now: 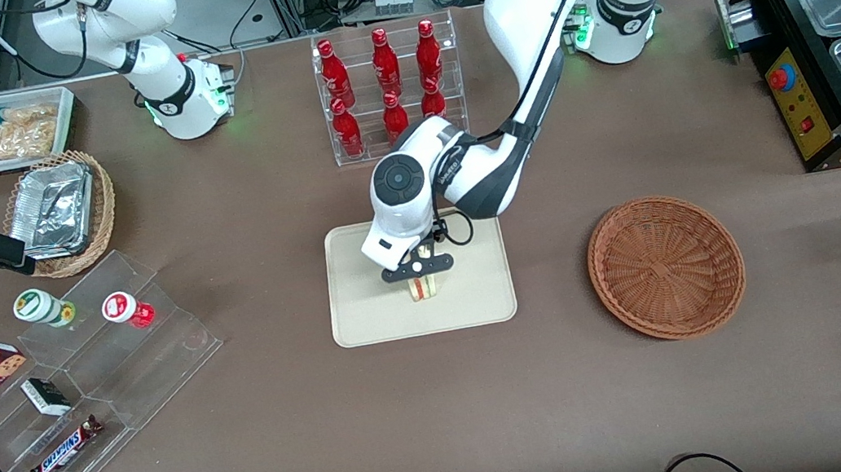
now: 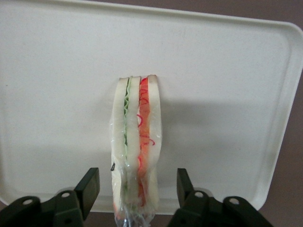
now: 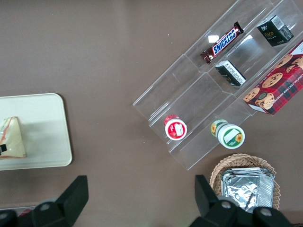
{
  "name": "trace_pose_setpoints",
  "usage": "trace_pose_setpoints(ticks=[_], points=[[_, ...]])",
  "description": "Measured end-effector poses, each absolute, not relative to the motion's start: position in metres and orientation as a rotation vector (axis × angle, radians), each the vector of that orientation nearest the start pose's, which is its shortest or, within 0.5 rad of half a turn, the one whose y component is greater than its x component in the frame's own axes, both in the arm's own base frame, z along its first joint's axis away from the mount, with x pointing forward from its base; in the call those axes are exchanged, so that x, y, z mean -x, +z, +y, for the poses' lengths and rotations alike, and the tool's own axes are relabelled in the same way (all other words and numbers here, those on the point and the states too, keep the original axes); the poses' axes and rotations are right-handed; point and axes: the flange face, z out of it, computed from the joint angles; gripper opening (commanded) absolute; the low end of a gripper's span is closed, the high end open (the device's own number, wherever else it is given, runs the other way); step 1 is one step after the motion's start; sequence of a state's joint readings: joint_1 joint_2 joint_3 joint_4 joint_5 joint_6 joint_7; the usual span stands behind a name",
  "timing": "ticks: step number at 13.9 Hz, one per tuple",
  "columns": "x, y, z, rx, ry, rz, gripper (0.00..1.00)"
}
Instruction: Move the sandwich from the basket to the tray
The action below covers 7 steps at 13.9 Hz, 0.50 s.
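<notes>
The sandwich [image 2: 136, 156] stands on edge on the tray [image 1: 367, 322], its red and green filling layers showing between the white bread slices. The claw [image 1: 418, 268] hangs directly above it, low over the middle of the tray, with its fingers [image 2: 90, 185] spread apart on either side of the wedge and a gap showing between each pad and the bread. The basket [image 1: 666, 265] sits on the tabletop [image 1: 448, 430] beside the tray, toward the working arm's end, with nothing in it.

Bright even overhead light, soft shadows, glare on acrylic racks [image 1: 79, 383], wrist views sl. soft
</notes>
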State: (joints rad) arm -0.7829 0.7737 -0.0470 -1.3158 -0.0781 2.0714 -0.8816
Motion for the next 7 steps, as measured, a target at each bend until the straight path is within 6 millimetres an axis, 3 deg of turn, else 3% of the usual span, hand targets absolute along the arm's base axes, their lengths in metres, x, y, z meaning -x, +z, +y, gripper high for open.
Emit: trace_pose_setpoints(ticks=[3, 5, 7], points=[[-0.515, 0.324, -0.516, 3.122, 0.143, -0.209, 1.0], [-0.521, 0.353, -0.485, 3.049, 0.207, -0.269, 1.0], [-0.536, 0.369, -0.449, 3.019, 0.236, -0.345, 1.0]])
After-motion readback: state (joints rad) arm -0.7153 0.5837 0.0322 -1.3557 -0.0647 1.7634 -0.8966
